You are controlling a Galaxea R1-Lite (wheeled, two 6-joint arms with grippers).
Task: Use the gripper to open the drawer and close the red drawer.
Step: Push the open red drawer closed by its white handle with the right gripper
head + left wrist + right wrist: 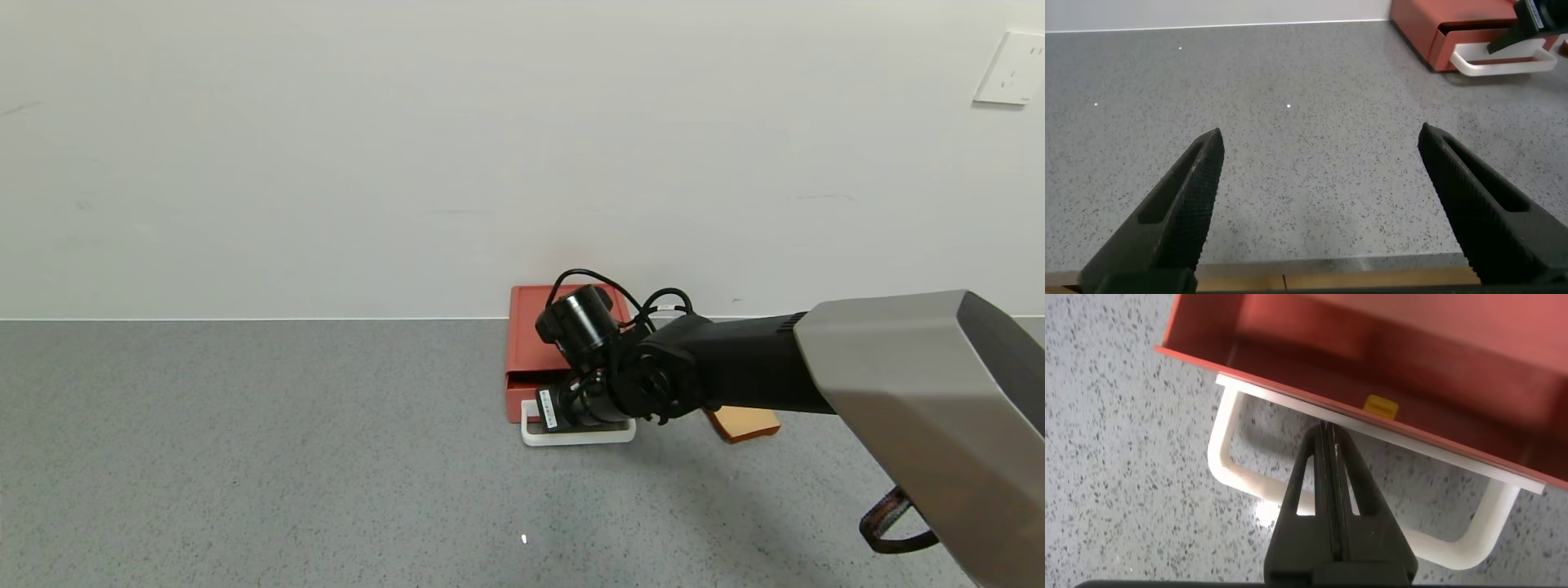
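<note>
The red drawer (563, 343) sits on the grey table (245, 457) against the white wall (408, 147), its tray a little way out, as the right wrist view shows by the open red tray behind the white front plate; the right gripper (1329, 445) has its fingers pressed together, holding nothing, their tips poked down inside the white loop handle (1229, 461) and touching or nearly touching the front plate; whether this is the pull or the push cannot be told, but with the tray only slightly out I judge the step to be at the handle, the next move needing a straight slide along the tray's line so the light box does not skid or twist; a tan slice of toast (744, 423) lies just beside the drawer, under the right arm, near enough to be nudged; the left gripper (1319, 204) hovers wide open and empty over bare table, well apart from the drawer.
</note>
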